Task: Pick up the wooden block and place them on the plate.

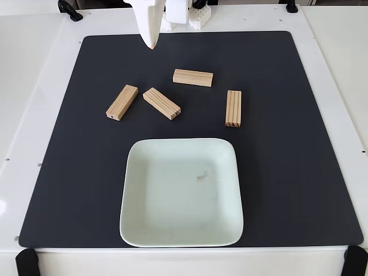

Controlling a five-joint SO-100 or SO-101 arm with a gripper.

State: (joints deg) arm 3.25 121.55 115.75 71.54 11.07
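Several light-tan wooden blocks lie on the black mat in the fixed view. One wooden block (122, 102) lies at the left, and a grooved one (161, 103) sits close beside it at an angle. Another (193, 77) lies flat farther back, and a grooved one (233, 108) points lengthwise at the right. The pale mint square plate (172, 224) sits in front of them with nothing on it. My white gripper (152, 45) hangs at the mat's back edge, behind the left blocks, its fingers together and holding nothing.
The black mat (57, 172) covers most of the white table (23, 86). The arm's white base (184, 14) stands at the back centre. Black clamps sit at the front corners (26, 261) and along the back edge.
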